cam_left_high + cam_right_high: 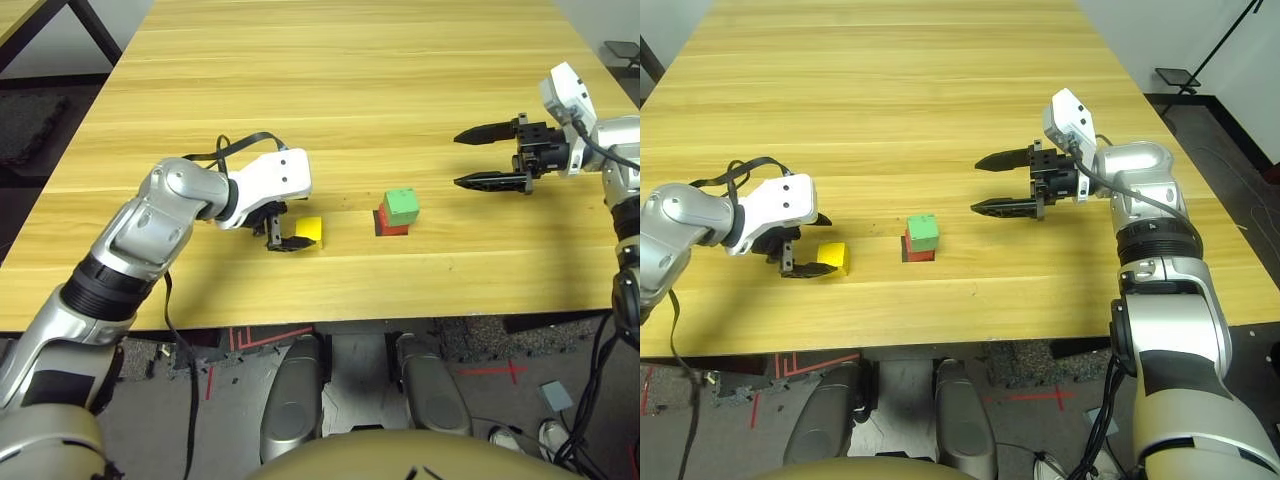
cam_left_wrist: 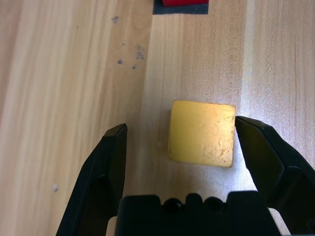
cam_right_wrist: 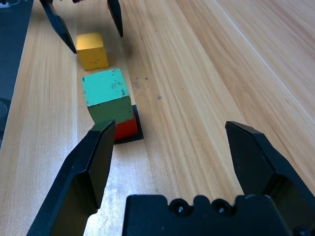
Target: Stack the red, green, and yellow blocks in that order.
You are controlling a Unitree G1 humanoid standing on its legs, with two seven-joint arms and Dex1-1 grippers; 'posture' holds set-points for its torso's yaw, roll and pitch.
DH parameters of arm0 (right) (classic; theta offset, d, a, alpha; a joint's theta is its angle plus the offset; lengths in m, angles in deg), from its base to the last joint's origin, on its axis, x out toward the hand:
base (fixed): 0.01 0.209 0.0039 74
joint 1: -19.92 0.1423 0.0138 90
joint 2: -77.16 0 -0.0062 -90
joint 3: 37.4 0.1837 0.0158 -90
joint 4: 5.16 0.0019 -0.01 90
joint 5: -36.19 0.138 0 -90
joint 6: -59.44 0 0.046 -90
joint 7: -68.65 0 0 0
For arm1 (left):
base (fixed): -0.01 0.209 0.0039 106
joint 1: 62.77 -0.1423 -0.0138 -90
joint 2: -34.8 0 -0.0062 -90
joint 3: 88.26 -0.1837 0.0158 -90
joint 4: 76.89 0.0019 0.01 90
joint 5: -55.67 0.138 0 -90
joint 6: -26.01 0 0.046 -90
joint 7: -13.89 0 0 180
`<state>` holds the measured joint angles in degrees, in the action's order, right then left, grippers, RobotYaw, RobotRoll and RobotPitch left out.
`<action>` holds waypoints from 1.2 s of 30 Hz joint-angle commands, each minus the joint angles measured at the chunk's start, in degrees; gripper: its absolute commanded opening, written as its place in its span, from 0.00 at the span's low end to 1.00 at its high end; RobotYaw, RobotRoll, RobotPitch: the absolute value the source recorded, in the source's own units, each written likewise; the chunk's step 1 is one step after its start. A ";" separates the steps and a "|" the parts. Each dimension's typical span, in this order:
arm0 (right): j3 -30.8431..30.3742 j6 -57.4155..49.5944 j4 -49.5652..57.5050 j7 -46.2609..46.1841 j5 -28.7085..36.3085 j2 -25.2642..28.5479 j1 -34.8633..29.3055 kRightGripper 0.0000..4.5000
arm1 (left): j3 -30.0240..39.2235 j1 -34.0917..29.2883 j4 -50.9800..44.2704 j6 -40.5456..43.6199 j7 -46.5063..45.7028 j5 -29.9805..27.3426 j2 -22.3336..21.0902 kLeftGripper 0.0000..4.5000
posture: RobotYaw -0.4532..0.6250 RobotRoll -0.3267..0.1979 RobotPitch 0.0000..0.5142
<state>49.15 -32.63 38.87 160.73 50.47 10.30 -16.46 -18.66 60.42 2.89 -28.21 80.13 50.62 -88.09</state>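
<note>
Matte green cube (image 1: 401, 206) sat on red cube (image 1: 391, 227), over flat black patch (image 3: 133, 137), pale wood-grain counter (image 1: 350, 90). Scuffed yellow cube (image 2: 202, 132) lay between left gripper's (image 2: 179, 142) parted jaws. Right gripper (image 1: 487, 157) jaws apart, empty.

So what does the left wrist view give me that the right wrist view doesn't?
Left wrist view alone: the yellow block seen from above, sitting between the open left gripper fingers, one finger touching its side, the other apart.

Right wrist view alone: the green block stacked on the red block, beyond the open right gripper.

Both: the yellow block, the left gripper's fingers, the red block on its black patch, the wooden table.
</note>
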 commanded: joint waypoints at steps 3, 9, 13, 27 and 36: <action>1.07 -0.48 0.66 -0.37 -0.08 0.39 -0.55 1.00 | -1.09 -1.96 0.09 0.14 0.62 0.68 -0.28 0.72 | 0.57 0.67 0.32; 1.21 -0.41 0.50 -0.74 -0.16 0.18 -0.57 1.00 | 0.85 1.10 -2.75 6.83 -0.38 -1.91 1.53 0.44 | 0.58 0.68 0.31; 1.25 -0.41 0.45 -1.02 -0.16 -0.04 -0.86 1.00 | 2.36 7.48 -5.98 14.20 -0.21 -5.23 2.97 0.44 | 0.59 0.70 0.30; 1.63 -3.00 5.57 -1.48 0.79 -0.23 -6.22 1.00 | -2.99 25.72 -7.33 30.76 -4.32 -11.10 10.27 0.44 | 0.58 0.78 0.32; 3.14 -5.32 10.41 -3.01 1.65 0.24 -10.66 1.00 | -8.12 29.15 -2.41 29.14 -6.37 -11.06 15.63 0.44 | 0.55 0.82 0.33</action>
<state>51.45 -37.31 47.95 158.01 51.04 10.03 -25.96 -24.93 89.29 -0.23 1.72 73.83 39.27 -72.82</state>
